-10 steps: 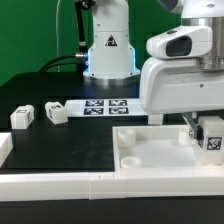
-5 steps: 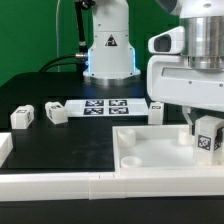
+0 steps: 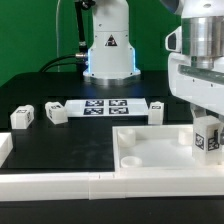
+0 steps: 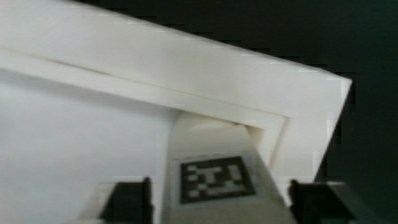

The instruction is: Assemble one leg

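Counted four legs in the room, all little white stubby blocks with a black-and-white tag on one face. Using the big white tray-like piece [image 3: 150,150] as my landmark, since it sat closest to me at the front of the black table [image 3: 70,140]: the leg in play [image 3: 208,137] was right at that tray's corner on the exterior view's right, standing upright with its long axis vertical and its tag facing me. The wrist view backed that up, with the same leg [image 4: 217,170] sitting tight into the corner where the tray's raised rim [image 4: 267,95] turned. The gripper [image 3: 207,130] had come down around it; a dark finger [image 4: 125,200] showed on either side of the block, but the gripper was opening, so it was not a firm grip on the leg.

Beyond the tray, a second leg [image 3: 155,111] sat just past its far edge. Two more lay well off toward the exterior view's left of the tray, one [image 3: 22,118] near the table's edge and one [image 3: 55,112] beside it, tags facing sideways-ish.

Farther back from the tray was one marker board [image 3: 105,105] flat on the table, and behind that the single arm's white base [image 3: 108,50].
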